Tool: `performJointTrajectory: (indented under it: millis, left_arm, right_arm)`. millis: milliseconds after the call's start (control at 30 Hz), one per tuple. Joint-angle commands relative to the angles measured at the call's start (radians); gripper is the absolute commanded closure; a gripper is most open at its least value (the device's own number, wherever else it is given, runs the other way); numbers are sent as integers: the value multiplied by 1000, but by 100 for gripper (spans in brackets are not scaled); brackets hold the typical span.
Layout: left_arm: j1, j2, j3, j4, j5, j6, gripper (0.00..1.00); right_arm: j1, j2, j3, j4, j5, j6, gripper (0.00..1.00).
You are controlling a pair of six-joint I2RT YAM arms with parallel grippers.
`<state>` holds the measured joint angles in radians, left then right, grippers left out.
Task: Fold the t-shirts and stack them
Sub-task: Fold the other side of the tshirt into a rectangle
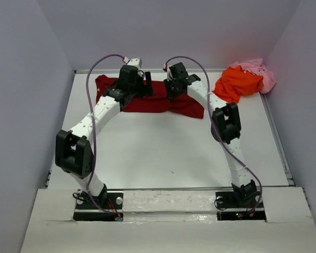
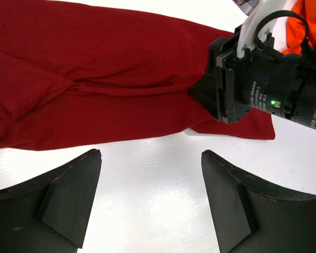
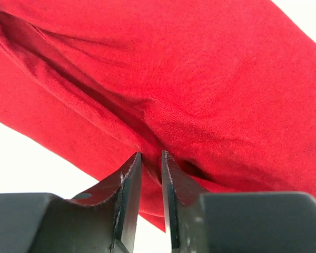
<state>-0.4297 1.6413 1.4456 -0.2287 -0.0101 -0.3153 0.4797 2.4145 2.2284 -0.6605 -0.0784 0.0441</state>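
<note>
Both near the dark red t-shirt [image 3: 200, 79]: right jaws pinch its fold, left jaws gape beside it.

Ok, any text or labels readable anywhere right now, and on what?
"DAMIAO": white print on the right arm's black wrist motor, seen from the left wrist.
Smaller white print beside it: too small to read.
red shirt, orange shirt, pink shirt: no print shows.

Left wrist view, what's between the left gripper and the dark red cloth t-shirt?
Only bare white table separates the left gripper from the dark red cloth t-shirt's near edge; the left wrist view shows it.
</note>
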Motion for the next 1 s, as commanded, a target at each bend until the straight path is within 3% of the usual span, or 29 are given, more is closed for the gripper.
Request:
performJointTrajectory:
  millis: [0,100,167,200,233,300,367,667,967]
  left_arm:
    - [3,3,16,11,45,4,14]
    - [2,6,18,11,53,4,14]
    - [2,8,18,11,58,2,14]
    - [2,8,18,11,59,2,14]
    - [2,9,18,9,61,4,14]
    - [2,12,19,9,64,4,14]
    - [2,14,19,9,68,2,14]
    - [2,17,21,9,85,-1,14]
    - [2,25,22,8,99,1,14]
  right_arm:
    - [10,15,13,-8,11,-13,70]
    - [10,15,11,-7,3,-13,67]
    - [10,18,14,-8,-3,-12,71]
    - [10,18,16,-8,-6,-12,78]
    - [10,17,14,-8,-6,-10,78]
    - [10,12,11,-7,-6,-10,94]
    - [10,14,13,-5,5,-15,100]
    - [10,32,39,7,70,-16,100]
    - [10,130,178,9,175,-26,100]
